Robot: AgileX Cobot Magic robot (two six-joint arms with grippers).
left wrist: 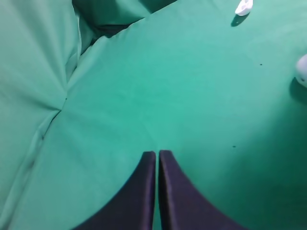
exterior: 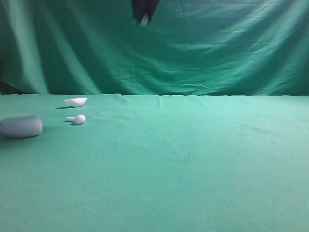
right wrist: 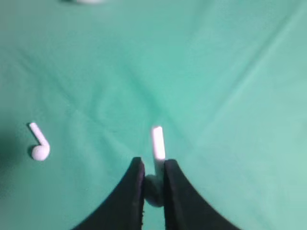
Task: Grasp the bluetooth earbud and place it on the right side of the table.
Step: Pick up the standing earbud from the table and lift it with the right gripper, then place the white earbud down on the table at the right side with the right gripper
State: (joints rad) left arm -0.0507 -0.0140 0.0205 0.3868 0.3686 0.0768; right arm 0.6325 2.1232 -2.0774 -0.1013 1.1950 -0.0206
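My right gripper is shut on a bluetooth earbud. Its round head sits between the jaws and its white stem sticks out past the tips. In the exterior view this gripper hangs high above the table, left of centre, with the white bud at its tip. A second, near-identical earbud lies on the green cloth at the left, and shows in the right wrist view. My left gripper is shut and empty over bare cloth. It does not show in the exterior view.
A white shell-shaped lid lies behind the second bud, and shows in the left wrist view. A white oval case lies at the far left edge. A green draped backdrop rises behind the table.
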